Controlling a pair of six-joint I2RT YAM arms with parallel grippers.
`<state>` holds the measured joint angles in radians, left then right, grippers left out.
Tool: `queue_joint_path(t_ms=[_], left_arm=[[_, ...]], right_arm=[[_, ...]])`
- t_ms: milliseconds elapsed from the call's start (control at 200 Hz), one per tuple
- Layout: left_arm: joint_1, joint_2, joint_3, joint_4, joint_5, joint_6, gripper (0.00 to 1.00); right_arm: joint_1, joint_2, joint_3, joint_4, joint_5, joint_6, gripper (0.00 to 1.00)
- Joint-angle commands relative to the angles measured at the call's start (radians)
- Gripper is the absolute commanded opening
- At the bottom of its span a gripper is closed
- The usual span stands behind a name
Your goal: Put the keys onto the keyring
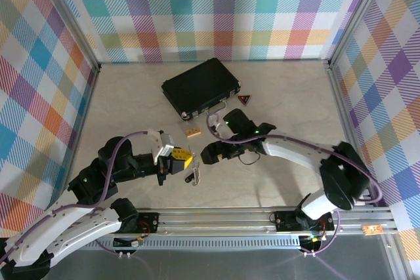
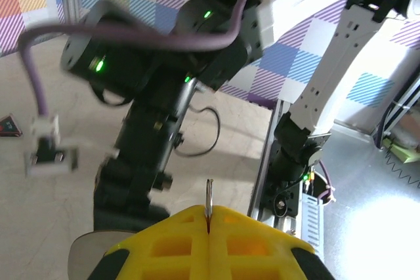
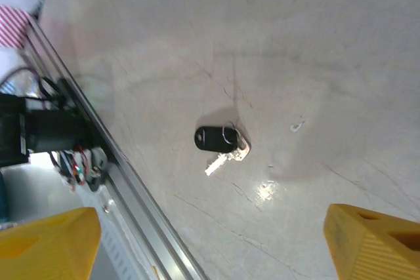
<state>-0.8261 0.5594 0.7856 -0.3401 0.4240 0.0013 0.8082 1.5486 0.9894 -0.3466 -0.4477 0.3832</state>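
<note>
**Jaws on the left presenting the ring, jaws on the right lining up over the keys**

Left jaws are pressing fully together. Their yellow fingers (image 2: pixel 177 247) are clamping a thin silvery strip that is standing upright between them. I am reading it as the keyring (image 2: pixel 209 204) seen edge-on, though the view is too close to be sure. It is being held up off the worktop (image 1: pixel 282 90) and facing the other arm, most likely as a steady target for threading.

Just in front of that, the keys (image 3: pixel 222 141) are lying flat on the worktop near the front rail (image 1: pixel 262 214). The black-headed key and a slim silver one are touching in a small bunch, not yet on the ring.

Further right, the right jaws are standing wide apart and holding nothing. They are hanging above the keys, with a yellow fingertip (image 3: pixel 374 240) showing at each lower corner of the wrist view and the bunch sitting ahead of the gap. That spread is probably leaving room to straddle the bunch. The keys are lying thin and flat against a hard surface, so pinching them up is looking like the delicate part.
</note>
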Motion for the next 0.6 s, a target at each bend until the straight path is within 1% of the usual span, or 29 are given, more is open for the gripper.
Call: queue_joint_path(t_ms=[0, 115, 230, 380, 595], left_arm=[[0.005, -0.044, -0.016, 0.011, -0.007, -0.05, 0.0], [0.005, -0.078, -0.03, -0.008, -0.021, -0.068, 0.0], [0.006, -0.09, -0.04, -0.017, -0.027, -0.08, 0.0], [0.007, -0.098, -0.049, -0.01, -0.022, -0.092, 0.0], [0.005, -0.115, -0.059, -0.005, -0.022, -0.101, 0.0]], right_arm=[[0.032, 0.078, 0.08, -0.032, -0.023, 0.001, 0.83], [0.072, 0.168, 0.136, -0.049, -0.011, 0.004, 0.79], [0.106, 0.243, 0.196, -0.076, 0.012, -0.007, 0.69], [0.13, 0.313, 0.264, -0.118, 0.046, -0.011, 0.6], [0.17, 0.397, 0.379, -0.225, 0.105, -0.051, 0.51]])
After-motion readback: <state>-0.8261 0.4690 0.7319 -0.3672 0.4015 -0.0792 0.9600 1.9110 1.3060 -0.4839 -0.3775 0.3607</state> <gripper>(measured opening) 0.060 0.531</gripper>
